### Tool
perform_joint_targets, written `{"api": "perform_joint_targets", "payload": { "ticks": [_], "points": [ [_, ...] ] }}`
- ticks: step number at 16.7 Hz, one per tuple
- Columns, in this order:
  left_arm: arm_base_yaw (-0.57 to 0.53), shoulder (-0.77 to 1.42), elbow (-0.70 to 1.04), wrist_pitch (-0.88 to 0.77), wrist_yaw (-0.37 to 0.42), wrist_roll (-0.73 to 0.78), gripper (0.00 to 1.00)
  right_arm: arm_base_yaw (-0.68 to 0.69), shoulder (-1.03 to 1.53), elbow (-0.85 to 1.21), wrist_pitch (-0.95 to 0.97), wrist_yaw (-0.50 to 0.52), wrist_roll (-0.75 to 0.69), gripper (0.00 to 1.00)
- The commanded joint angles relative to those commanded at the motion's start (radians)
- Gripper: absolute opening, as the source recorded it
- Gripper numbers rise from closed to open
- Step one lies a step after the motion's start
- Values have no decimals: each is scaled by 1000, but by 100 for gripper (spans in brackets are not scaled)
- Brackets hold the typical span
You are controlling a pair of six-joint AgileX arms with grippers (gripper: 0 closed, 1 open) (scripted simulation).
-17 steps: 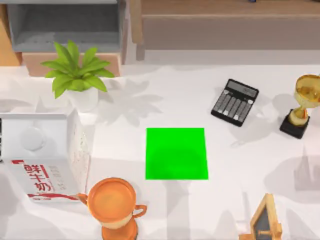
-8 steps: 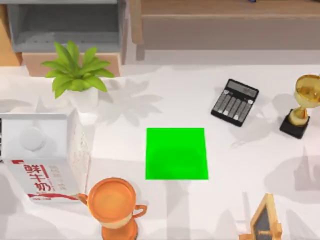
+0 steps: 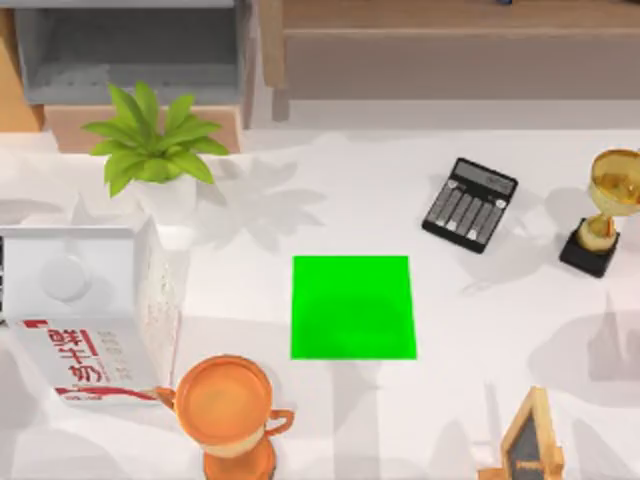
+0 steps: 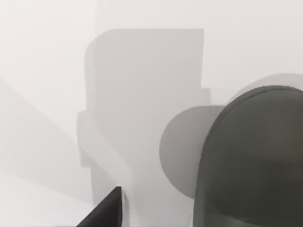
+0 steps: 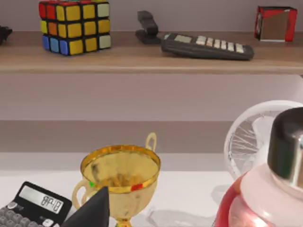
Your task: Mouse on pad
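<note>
Four straight edges of the pad (image 3: 353,307) all lie free on the white table (image 3: 480,320), with bare room on every side: the calculator (image 3: 469,204) is far-right of it, the orange cup (image 3: 224,400) near-left, the milk carton (image 3: 90,310) well to the left. I see a dark rounded thing (image 4: 251,161) in my left wrist view but cannot tell what it is. I cannot tell how either gripper's fingers stand.

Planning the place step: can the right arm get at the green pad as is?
Probably yes. The pad lies bare mid-table, apart from the calculator, gold trophy and orange cup; nothing stands on it.
</note>
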Motion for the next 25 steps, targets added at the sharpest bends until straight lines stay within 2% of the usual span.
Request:
{"api": "perform_joint_targets", "payload": {
  "ticks": [6,13,20,22,25],
  "points": [
    [-2,-79,78,-122,-18,4,0,0,0,0,0,0,0,100],
    [-2,-200,265,-448,-16,-2,0,0,0,0,0,0,0,100],
    [-6,-213,285,-472,-16,8,0,0,0,0,0,0,0,100],
    [-26,-208,308,-470,-15,53,0,0,0,0,0,0,0,100],
    [-93,-188,380,-467,-12,200,0,0,0,0,0,0,0,100]
  ]
}}
